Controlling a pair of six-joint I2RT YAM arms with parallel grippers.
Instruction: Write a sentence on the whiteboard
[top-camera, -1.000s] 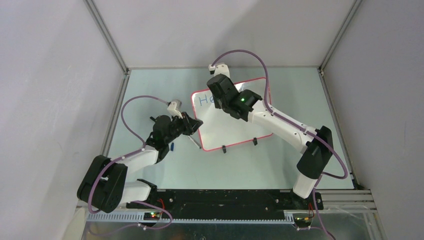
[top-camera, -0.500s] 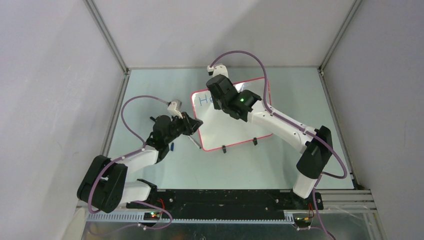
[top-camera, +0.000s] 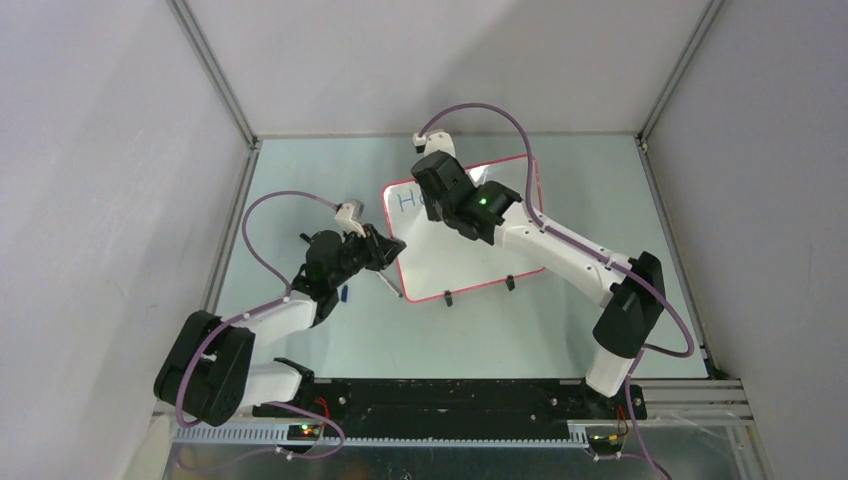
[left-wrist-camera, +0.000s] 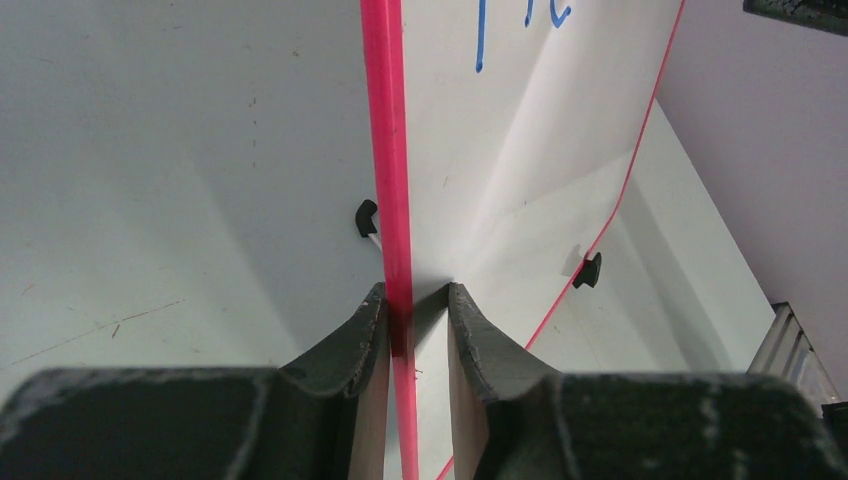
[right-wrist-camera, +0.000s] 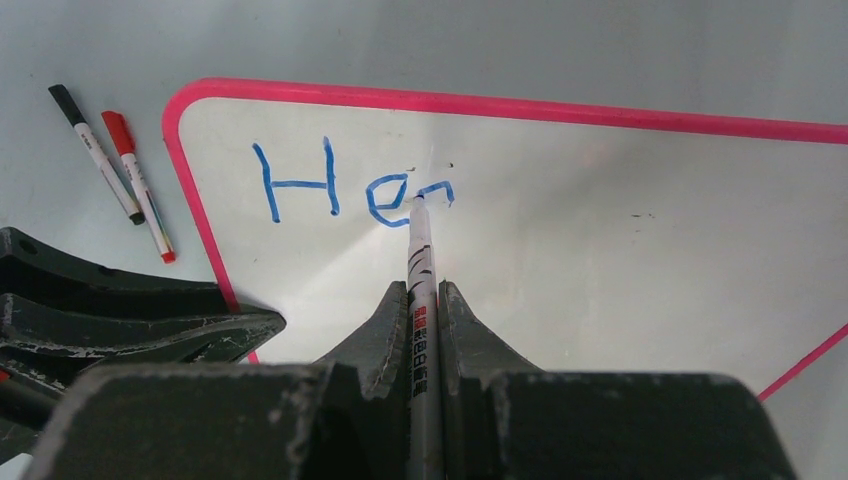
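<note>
Writing step in hand: right gripper (right-wrist-camera: 425, 300) clamped on blue-ink marker (right-wrist-camera: 420, 250), tip touching the whiteboard (right-wrist-camera: 620, 260) at the sentence (right-wrist-camera: 330, 185) near its top-left corner; left gripper (left-wrist-camera: 412, 300) pinches the whiteboard's red edge; next likely needs steady rightward strokes.

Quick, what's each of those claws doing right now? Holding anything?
The left gripper is closed on the whiteboard, at its red edge.
The right gripper is closed on a marker.
</note>
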